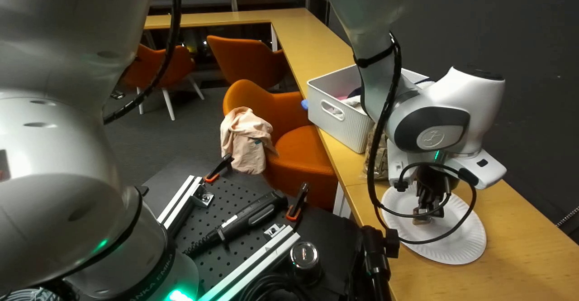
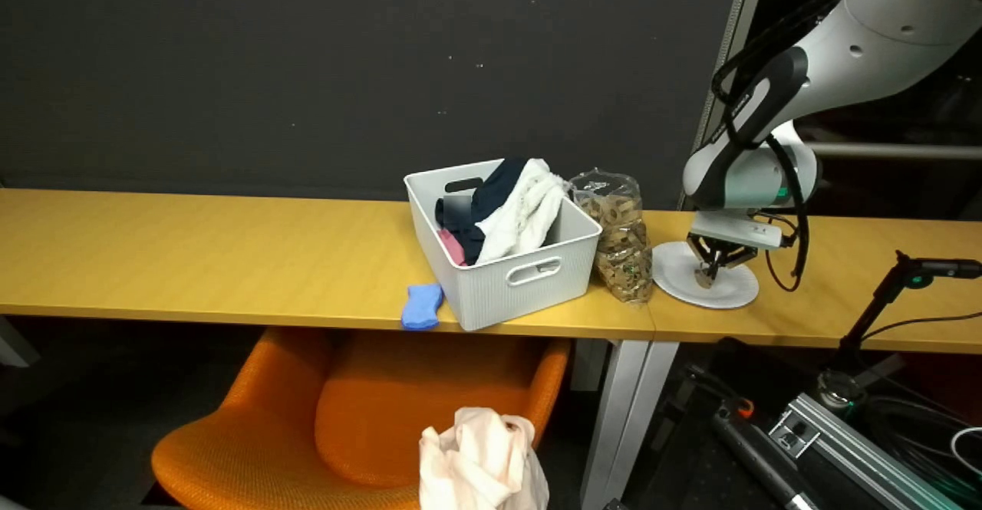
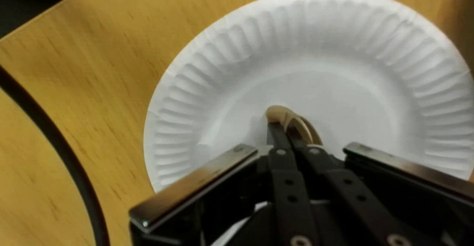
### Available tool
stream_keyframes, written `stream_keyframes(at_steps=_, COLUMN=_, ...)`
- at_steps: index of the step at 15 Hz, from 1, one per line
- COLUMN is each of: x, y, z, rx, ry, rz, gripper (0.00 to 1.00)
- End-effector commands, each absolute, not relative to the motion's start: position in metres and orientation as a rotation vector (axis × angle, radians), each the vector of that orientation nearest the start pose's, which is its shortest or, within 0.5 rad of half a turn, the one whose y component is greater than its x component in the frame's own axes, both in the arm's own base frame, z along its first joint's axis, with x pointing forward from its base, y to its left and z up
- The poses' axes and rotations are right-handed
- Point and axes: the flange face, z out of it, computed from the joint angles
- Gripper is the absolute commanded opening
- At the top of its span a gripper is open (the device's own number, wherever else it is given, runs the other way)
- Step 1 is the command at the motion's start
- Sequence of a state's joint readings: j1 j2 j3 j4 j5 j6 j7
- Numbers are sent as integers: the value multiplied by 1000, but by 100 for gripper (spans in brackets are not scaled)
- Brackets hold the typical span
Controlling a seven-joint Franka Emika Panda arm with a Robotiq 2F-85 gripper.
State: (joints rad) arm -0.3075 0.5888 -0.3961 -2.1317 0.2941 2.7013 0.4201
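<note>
low down, gripper (image 3: pixel 286 130) pinching a curled tan piece (image 3: pixel 277 113), white paper plate (image 3: pixel 333 83) beneath

Wht bin (image 2: pixel 499 299) w/ fabrics (image 2: pixel 522 211) on tbl (image 2: pixel 192 257); blue item (image 2: pixel 422 307) beside; pale cloth (image 1: pixel 246 142) over orng chair (image 1: pixel 305 149).

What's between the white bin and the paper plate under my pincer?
A clear bag of brown pieces sits between the white bin and the paper plate, seen in both exterior views.
</note>
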Motion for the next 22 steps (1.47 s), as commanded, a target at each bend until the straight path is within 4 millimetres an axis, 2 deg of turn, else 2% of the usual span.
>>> stream_keyframes(at_steps=1, x=423, y=-373, z=160, rx=-2568, ry=1953, rz=-90, gripper=9)
stream_keyframes(at_steps=3, x=422, y=-375, z=161, rx=-2565, ry=1959, rz=-93, gripper=30)
stream_keyframes(at_steps=4, x=422, y=-376, z=161, rx=-2563, ry=1963, rz=-93, gripper=32)
stream_keyframes(at_steps=6, x=421, y=-377, z=160, rx=-2562, ry=1967, rz=-91, gripper=36)
stream_keyframes(at_steps=10, x=421, y=-377, z=154, rx=-2563, ry=1973, rz=-79, gripper=35)
stream_keyframes(at_steps=17, x=420, y=-380, z=139, rx=-2565, ry=1989, rz=-62, gripper=43)
stream_keyframes(at_steps=21, x=419, y=-381, z=132, rx=-2568, ry=1998, rz=-43, gripper=35)
stream_keyframes(at_steps=22, x=419, y=-381, z=131, rx=-2567, ry=2001, rz=-43, gripper=12)
